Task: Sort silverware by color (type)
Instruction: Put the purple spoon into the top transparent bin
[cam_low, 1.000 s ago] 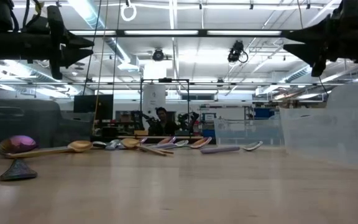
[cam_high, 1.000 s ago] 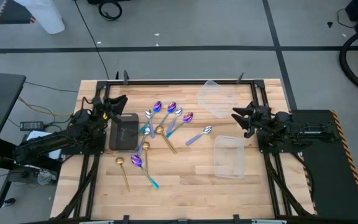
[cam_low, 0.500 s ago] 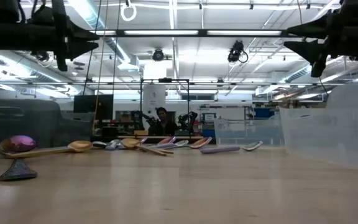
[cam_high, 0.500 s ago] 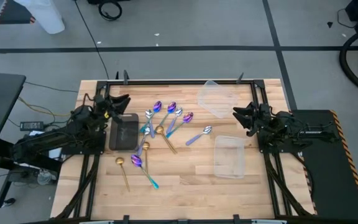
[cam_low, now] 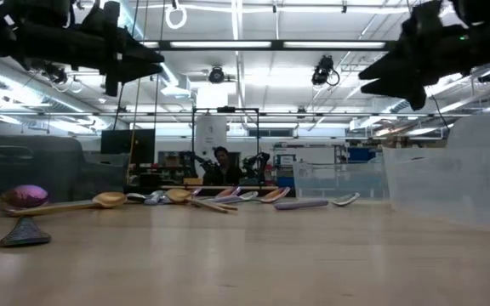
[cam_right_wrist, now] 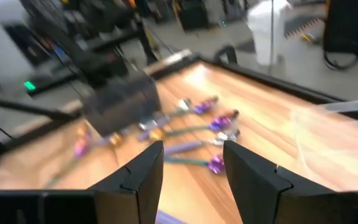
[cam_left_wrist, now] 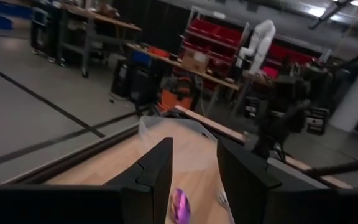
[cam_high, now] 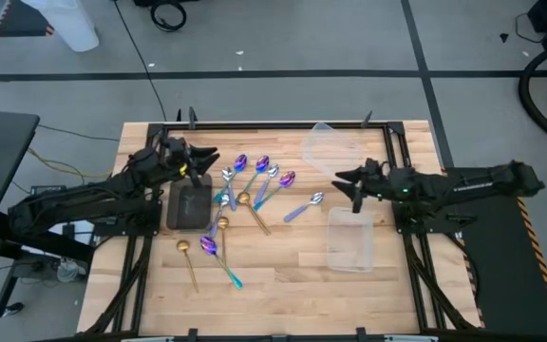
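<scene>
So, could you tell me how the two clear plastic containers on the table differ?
The far container lies turned at an angle near the table's back edge; the near container lies square to the edges, closer to the front. The right gripper hovers between them. Both are clear, rectangular and hold no spoons.

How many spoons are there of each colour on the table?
Gold spoons: 3
Purple-blue spoons: 4
Silver spoons: 4
Total: 11 spoons
</scene>
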Motion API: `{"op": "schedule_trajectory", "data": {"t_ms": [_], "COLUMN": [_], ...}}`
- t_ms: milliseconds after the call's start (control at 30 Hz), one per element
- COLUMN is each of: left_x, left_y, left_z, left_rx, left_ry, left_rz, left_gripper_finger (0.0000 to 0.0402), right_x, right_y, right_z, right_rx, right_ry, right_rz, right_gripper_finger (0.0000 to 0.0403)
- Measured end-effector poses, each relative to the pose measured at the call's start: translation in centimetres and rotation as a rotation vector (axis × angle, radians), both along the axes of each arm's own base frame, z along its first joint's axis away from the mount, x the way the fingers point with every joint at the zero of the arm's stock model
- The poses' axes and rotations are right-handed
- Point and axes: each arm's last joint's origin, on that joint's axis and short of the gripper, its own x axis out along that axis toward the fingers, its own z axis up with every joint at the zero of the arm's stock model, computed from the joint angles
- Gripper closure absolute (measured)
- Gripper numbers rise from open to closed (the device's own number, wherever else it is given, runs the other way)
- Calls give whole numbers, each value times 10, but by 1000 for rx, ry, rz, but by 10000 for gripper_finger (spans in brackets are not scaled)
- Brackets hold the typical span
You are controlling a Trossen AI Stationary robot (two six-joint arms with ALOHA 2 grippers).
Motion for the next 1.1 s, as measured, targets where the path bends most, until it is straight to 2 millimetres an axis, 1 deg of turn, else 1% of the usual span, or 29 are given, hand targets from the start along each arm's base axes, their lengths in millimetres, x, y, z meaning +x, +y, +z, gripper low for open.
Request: {"op": "schedule_trajectory", "data": {"t_ms": [233,400,633,867,1100], "left_x": [2,5,8,8,7], "left_y": [1,-4,-11,-12,-9], "left_z": [7,12,12,12,12], "left_rx": [-11,2,12,14,40], "left_ry": [90,159,159,160,173], "left_rz": [-12,-46,-93,-85,-23], "left_gripper_finger": [267,267,267,267,267], "right_x": [41,67,96,124,147], "right_y": [2,3,4,5,6], "right_z": [15,27,42,50,44], "right_rx": [-25,-64,-74,-85,-72], "right_ry": [170,220,313,367,433], "right_rz": [-4,14,23,47,45], "right_gripper_finger": [225,225,225,225,225]}}
